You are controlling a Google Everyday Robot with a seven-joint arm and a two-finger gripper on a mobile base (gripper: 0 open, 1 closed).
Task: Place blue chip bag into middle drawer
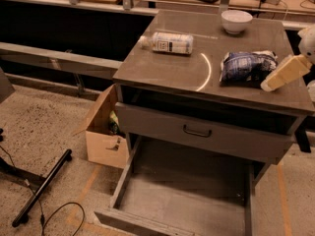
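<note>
The blue chip bag [246,67] lies flat on the grey cabinet top [167,68], on its right side. My gripper [284,73] shows as a cream-coloured part coming in from the right edge. Its tip sits just right of the bag, well above the top; I cannot tell whether they touch. The middle drawer [187,195] is pulled far out below, a wide grey tray with a bare floor and low walls. Above it is a closed grey drawer front with a black handle [197,131].
A clear bottle with a white label [167,43] lies on its side at the back left of the top. A white bowl [236,21] stands at the back. An open cardboard box [104,132] sits on the floor left of the cabinet, with a black bar and cable [42,188] further left.
</note>
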